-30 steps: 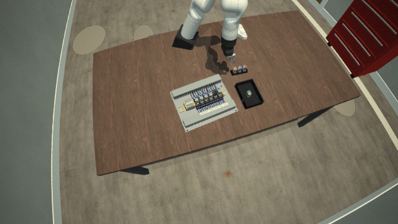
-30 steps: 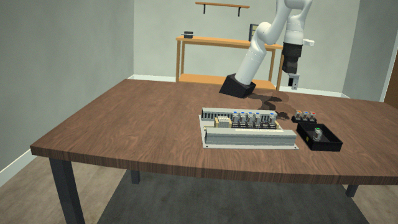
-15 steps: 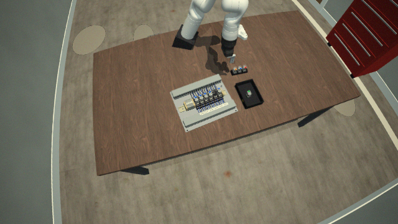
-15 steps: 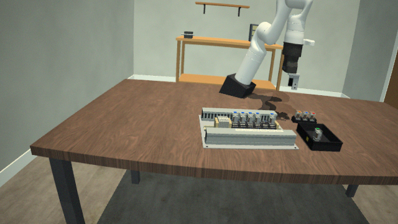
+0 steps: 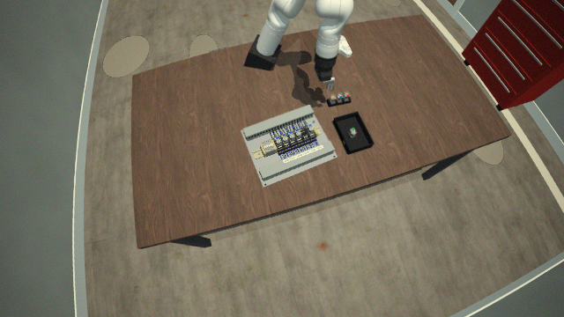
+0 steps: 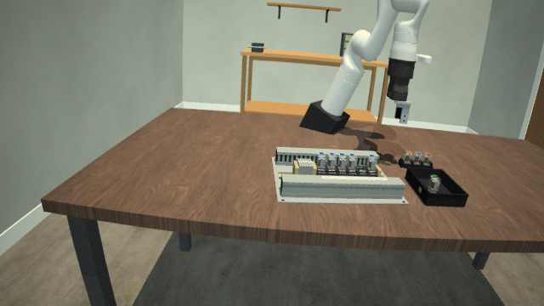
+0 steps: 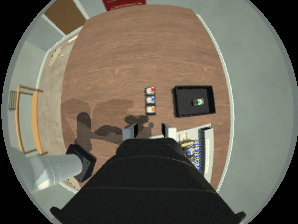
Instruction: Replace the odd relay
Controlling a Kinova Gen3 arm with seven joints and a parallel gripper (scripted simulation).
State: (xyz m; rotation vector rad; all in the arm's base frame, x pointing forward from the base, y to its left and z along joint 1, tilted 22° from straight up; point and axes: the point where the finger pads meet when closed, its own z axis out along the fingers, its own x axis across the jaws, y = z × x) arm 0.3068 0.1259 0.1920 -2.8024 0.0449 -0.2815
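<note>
The end effector [image 6: 403, 114] is hanging released and empty, high above the surface [image 6: 178, 170] and behind the spare holder [image 6: 416, 163], which is standing just behind the tray [image 6: 455, 200]. The tray is already holding a green-buttoned relay [image 6: 433, 183], standing upright. The panel [image 6: 340, 200] is lying just left of the tray, and every button that can be made out along its relay row [image 6: 346, 162] is looking blue, so the swap is appearing only half done; whether the row's end relay nearest the tray is sitting level cannot be told at this size.

The holder is carrying three spares, buttons orange [image 5: 333, 97], blue [image 5: 340, 95] and red [image 5: 347, 94], lined up in a short row running away from the panel, its long axis roughly continuing the panel's row. Each spare is standing upright, blades down, button facing up; which side each off-centre button is lying on is too small to read.

The risks from here: if a blue spare is to be fetched, a descent slightly off line could be clipping the orange or red neighbour, since the three are standing tightly side by side. A relay turned the wrong way round would be refusing its socket, and with only spring contacts holding, a shy push could be leaving it proud or tilted. The upright relay in the tray could topple if nudged.
</note>
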